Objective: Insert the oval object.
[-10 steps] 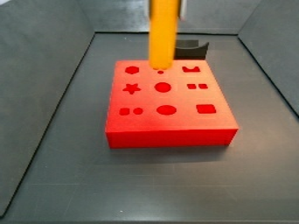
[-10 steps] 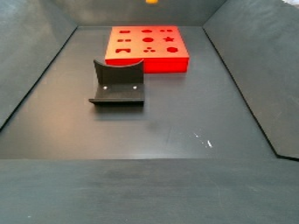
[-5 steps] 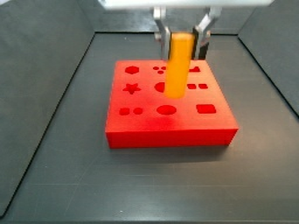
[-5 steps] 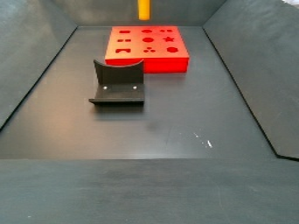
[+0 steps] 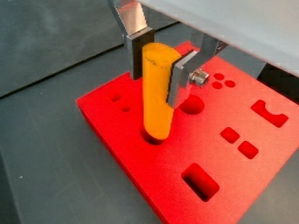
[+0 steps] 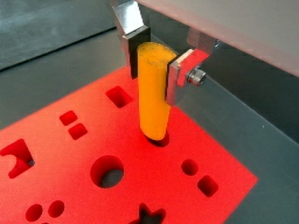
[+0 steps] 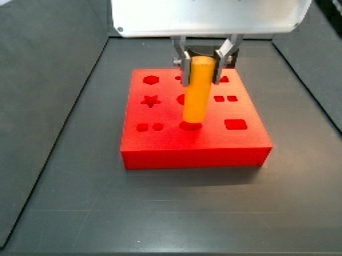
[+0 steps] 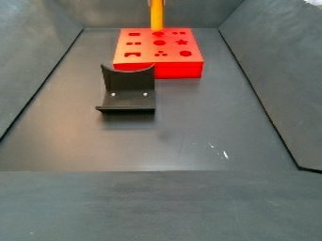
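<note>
My gripper (image 7: 202, 62) is shut on the oval object (image 7: 197, 90), a long orange-yellow peg held upright over the red block (image 7: 160, 150). Both wrist views show the silver fingers with dark pads clamped on the peg's top end (image 5: 156, 61) (image 6: 153, 59). The peg's lower end is just above a hole in the block's top. In a side view the peg (image 8: 156, 14) stands over the far edge of the red block (image 8: 179, 64), and the gripper itself is out of frame there.
The red block has several other shaped holes: a star (image 7: 151, 100), a hexagon (image 7: 151, 79), a square (image 7: 237, 125), a round one (image 6: 107, 171). A dark grey curved holder (image 8: 127, 89) stands on the floor in front of the block. Grey walls enclose the floor.
The gripper has come down with the peg. The peg's lower end has dropped from high above the block to just above a hole.
</note>
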Robot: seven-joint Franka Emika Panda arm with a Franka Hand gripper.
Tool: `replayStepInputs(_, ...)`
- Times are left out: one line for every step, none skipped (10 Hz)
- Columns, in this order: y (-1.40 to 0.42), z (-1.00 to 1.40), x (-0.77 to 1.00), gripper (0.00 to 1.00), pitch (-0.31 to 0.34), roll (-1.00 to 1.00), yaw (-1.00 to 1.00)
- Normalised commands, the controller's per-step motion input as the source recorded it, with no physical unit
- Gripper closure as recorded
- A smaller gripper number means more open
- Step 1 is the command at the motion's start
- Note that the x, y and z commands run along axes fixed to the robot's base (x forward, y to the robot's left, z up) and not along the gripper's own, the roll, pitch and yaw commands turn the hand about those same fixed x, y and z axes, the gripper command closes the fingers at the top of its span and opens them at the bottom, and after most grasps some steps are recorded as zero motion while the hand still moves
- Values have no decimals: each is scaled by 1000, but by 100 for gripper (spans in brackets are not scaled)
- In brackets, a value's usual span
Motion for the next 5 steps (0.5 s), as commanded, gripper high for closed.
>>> replayStepInputs(-23,-263,0,100,0,30,-63)
replayStepInputs(-86,-246,57,100,-3,0,0)
replayStepInputs(-163,-249,6,100,-26,0,0)
replayStepInputs(-143,-277,51,100,-26,0,69)
replayStepInputs(0,-406,0,100,-11,56,0)
